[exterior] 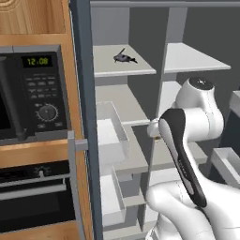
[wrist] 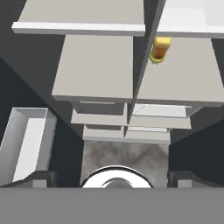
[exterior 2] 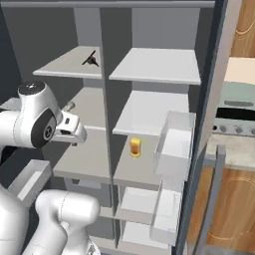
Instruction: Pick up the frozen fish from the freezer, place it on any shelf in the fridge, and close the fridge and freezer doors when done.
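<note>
The gripper [exterior 2: 74, 137] is sitting at mid-left of the right base view, at the end of the white arm, in front of the middle shelves of the open unit. Its finger tips [wrist: 41, 178] are showing as two dark stubs in the lower corners of the hand view, standing wide apart with nothing between them. The hand camera is looking down along the shelf fronts toward the mottled grey floor [wrist: 124, 155].

The frozen fish [exterior: 123, 58] is lying on the top shelf [exterior: 136, 69] of the left half, in the upper middle of the left base view and upper left of the right base view, well above the gripper. It is showing as a tiny dark grey-black lump with thin spiky fins sticking out, far smaller than the board under it.

A yellow-orange jar [exterior 2: 135, 147] is standing on a middle shelf of the right half, just past the centre divider [exterior 2: 105, 99].

White door bins [exterior 2: 174, 144] are hanging on the open door [exterior 2: 206, 129] at the right. A microwave [exterior: 33, 91] showing 12:08 is sitting in wooden cabinets [exterior: 33, 18] at the left of the left base view.
</note>
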You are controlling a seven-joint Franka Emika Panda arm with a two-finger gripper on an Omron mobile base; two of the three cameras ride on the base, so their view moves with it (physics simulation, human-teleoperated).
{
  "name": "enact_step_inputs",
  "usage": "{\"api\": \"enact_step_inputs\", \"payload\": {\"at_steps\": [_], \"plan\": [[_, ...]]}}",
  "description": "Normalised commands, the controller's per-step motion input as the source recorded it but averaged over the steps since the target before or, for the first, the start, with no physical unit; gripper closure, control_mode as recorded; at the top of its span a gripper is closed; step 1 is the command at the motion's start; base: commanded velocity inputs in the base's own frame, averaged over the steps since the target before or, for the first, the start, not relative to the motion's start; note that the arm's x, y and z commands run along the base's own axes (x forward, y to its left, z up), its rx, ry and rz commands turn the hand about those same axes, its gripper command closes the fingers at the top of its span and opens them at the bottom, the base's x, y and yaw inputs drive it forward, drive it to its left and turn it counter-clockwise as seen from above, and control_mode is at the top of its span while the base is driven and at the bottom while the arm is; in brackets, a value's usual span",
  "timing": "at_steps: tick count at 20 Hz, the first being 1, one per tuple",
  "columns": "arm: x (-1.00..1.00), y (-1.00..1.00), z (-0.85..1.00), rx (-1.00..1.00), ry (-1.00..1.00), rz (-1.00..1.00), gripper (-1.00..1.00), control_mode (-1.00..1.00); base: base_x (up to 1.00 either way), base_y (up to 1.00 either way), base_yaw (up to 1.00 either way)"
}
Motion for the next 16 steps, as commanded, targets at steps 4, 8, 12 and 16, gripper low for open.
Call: {"api": "enact_step_inputs", "payload": {"at_steps": [4,8,12,16], "plan": [[0.0,0.0,0.0,0.0,0.0,0.0,-1.0,1.0,0.15,0.34,0.0],[0.0,0.0,0.0,0.0,0.0,0.0,-1.0,1.0,0.57,-0.03,0.0],[0.0,0.0,0.0,0.0,0.0,0.0,-1.0,1.0,0.36,-0.51,0.0],[0.0,0.0,0.0,0.0,0.0,0.0,-1.0,1.0,0.14,-0.27,0.0]]}}
